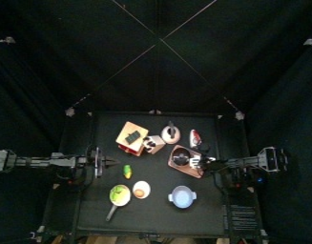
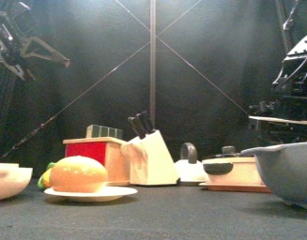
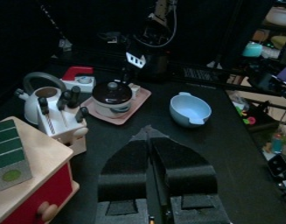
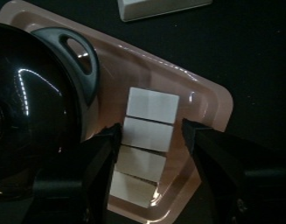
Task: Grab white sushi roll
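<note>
Several white sushi roll pieces (image 4: 142, 163) lie in a row along one side of a pinkish tray (image 4: 211, 98), beside a black lidded pan (image 4: 28, 105). My right gripper (image 4: 152, 131) hangs open just over the row, one jaw on each side of the pieces and nothing held. From above, this tray (image 1: 178, 166) sits right of the table's middle with the right gripper (image 1: 204, 164) at its edge. My left gripper (image 3: 151, 144) is shut and empty, resting at the table's left side (image 1: 92, 164).
A red box (image 1: 130, 134) and a knife block (image 1: 151, 144) stand left of the tray, a kettle (image 1: 171, 132) behind it to the left. A blue bowl (image 1: 181, 197), a plate with a bread bun (image 1: 141, 190), a green bowl (image 1: 120, 195) and a small yellow-green item (image 1: 129, 172) lie toward the front.
</note>
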### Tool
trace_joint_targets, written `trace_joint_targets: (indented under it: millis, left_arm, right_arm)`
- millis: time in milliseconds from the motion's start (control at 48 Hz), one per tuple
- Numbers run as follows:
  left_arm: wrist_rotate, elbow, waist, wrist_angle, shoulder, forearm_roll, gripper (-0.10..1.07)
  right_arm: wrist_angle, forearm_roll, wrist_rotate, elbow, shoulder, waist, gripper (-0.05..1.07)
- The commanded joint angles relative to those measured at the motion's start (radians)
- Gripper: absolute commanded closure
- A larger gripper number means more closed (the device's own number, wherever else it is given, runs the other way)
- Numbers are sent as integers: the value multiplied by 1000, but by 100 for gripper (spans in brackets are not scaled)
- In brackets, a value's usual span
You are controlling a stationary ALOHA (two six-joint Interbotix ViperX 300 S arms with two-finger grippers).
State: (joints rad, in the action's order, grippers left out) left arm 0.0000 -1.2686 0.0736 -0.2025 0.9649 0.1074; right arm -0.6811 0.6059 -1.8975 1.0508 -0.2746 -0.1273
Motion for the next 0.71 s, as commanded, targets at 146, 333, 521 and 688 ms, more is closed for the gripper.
trace_joint_targets:
  millis: [146,333,521,688]
  left_arm:
    - [2,14,2,-3,-2,-2,61]
    - [2,11,2,2,-3,-2,61]
    - [2,11,2,2,-2,-2,61]
    - [2,11,2,2,-2,-2,61]
  right_arm:
    - [61,3,8,-5,9,-23,19]
    - [58,0,-2,0,12,-25,32]
    - [55,0,8,-8,-8,-25,45]
    - [18,5,12,-14,-71,-20,45]
